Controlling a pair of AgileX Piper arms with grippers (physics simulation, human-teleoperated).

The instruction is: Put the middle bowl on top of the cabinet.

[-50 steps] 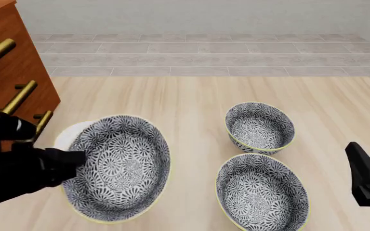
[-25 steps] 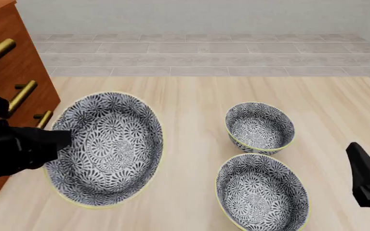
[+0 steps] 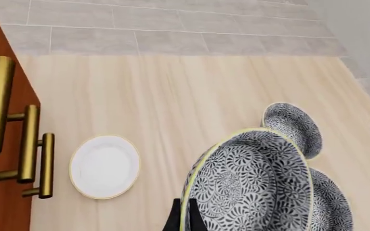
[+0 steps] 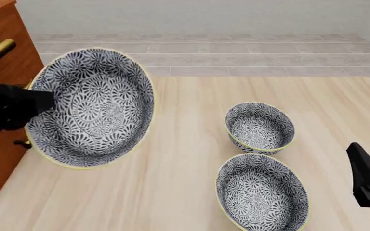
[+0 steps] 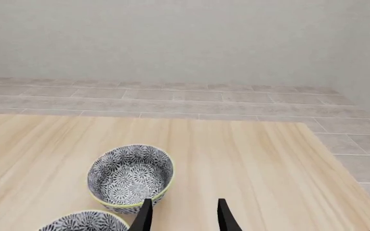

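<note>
We see the middle bowl (image 4: 94, 108) lifted off the desk (image 4: 191, 144), tilted so its patterned inside faces the front camera, with nothing in it. The left gripper (image 4: 40, 102) is clamped on its left rim, and the bowl hangs in front of the cabinet (image 4: 5, 62), below the cabinet's top edge. In the left wrist view the same bowl (image 3: 249, 185) stands nearly on edge at the fingertips, to the right of the white saucer (image 3: 104, 166), which lies bare on the desk beside the cabinet's brass handles (image 3: 18, 139). Two more patterned bowls sit upright on the desk to the right, a far one (image 4: 260, 127) and a near one (image 4: 262, 192), both holding nothing. Our right gripper (image 5: 181, 216) hovers near them with its fingers parted, holding nothing.
</note>
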